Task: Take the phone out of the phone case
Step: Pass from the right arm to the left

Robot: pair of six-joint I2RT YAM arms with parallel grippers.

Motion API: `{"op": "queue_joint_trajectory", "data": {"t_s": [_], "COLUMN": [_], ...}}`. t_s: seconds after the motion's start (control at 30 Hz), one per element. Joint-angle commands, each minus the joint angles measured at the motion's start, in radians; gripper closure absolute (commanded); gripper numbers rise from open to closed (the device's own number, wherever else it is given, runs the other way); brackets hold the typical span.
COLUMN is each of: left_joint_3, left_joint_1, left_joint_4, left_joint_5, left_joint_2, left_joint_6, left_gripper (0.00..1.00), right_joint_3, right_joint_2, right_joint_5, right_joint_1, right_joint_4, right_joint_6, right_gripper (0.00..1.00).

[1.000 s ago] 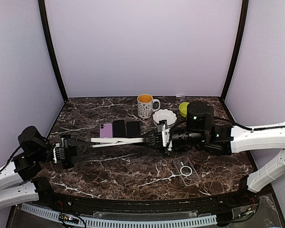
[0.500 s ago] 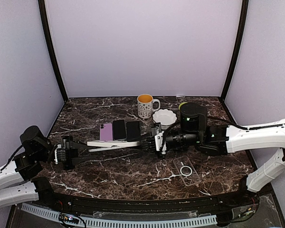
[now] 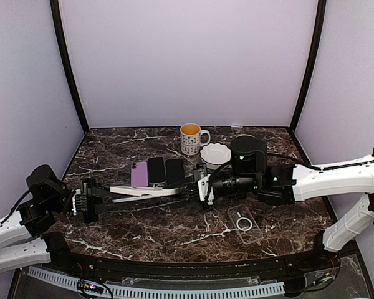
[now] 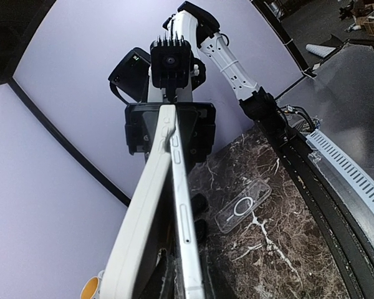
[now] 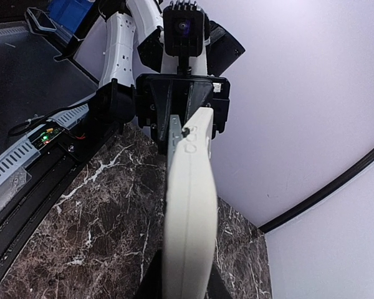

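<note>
A white phone case [image 3: 151, 189] hangs level above the table between my two grippers. My right gripper [image 3: 198, 187] is shut on its right end. My left gripper [image 3: 103, 196] is at the other end. In the left wrist view the phone [image 4: 182, 218] shows as a thin silver edge, splayed away from the case [image 4: 143, 205] at the near end and meeting it at the far end. Dark fingers stand apart on both sides of the phone. In the right wrist view the case [image 5: 190, 212] fills the middle, and the phone's metal edge [image 5: 174, 128] peeks out at the left gripper [image 5: 182, 109].
A clear empty case [image 3: 244, 222] lies flat at front right. Three phones, one purple [image 3: 139, 169] and two black [image 3: 165, 169], lie in a row behind the held case. A mug [image 3: 190, 137] and a white bowl [image 3: 213, 151] stand at the back.
My right arm has pushed leftward, carrying the case and phone that way. The left gripper's jaws have narrowed around the phone's end.
</note>
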Motion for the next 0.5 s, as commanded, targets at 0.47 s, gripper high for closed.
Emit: {"op": "queue_joint_trajectory", "data": {"t_s": [0.47], "left_joint_3": [0.011], "left_joint_1": [-0.001], "left_joint_4": [-0.018], "left_joint_5": [-0.059], "left_joint_2": [-0.003], "left_joint_6": [0.058], "left_gripper": [0.81], "right_joint_3": [0.039], "right_joint_2": [-0.001], "right_joint_5": [-0.051], "right_joint_1": [0.027], "right_joint_4": [0.115], "right_joint_6": [0.039], "right_gripper": [1.0]}}
